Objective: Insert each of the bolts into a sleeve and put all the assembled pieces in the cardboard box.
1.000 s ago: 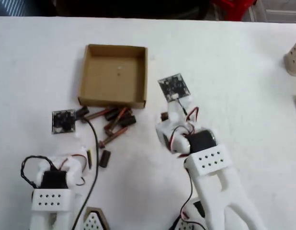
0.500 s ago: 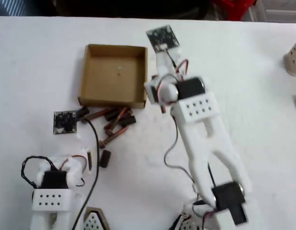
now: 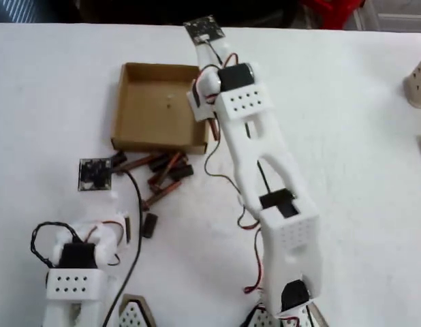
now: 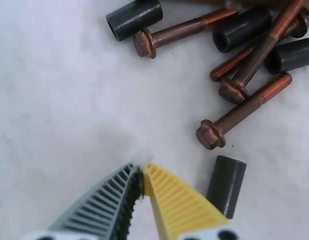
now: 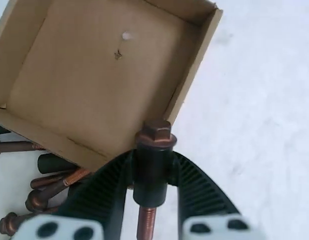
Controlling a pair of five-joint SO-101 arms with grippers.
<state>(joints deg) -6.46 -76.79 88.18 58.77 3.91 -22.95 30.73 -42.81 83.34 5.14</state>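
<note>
While the right pincer (image 5: 151,159) is clamped on one sleeve (image 5: 150,180) with one bolt (image 5: 154,136) through it, head uppermost, that piece hangs over a side wall of the single cardboard box (image 5: 94,75). Nearer the arm bases, the left pincer (image 4: 143,171) is closed tip to tip on nothing, just above the desk (image 4: 54,100). Beside its yellow finger (image 4: 174,205) lies one loose sleeve (image 4: 225,186). Three more sleeves and at least four bolts lie in a pile (image 4: 244,55) beyond.
</note>
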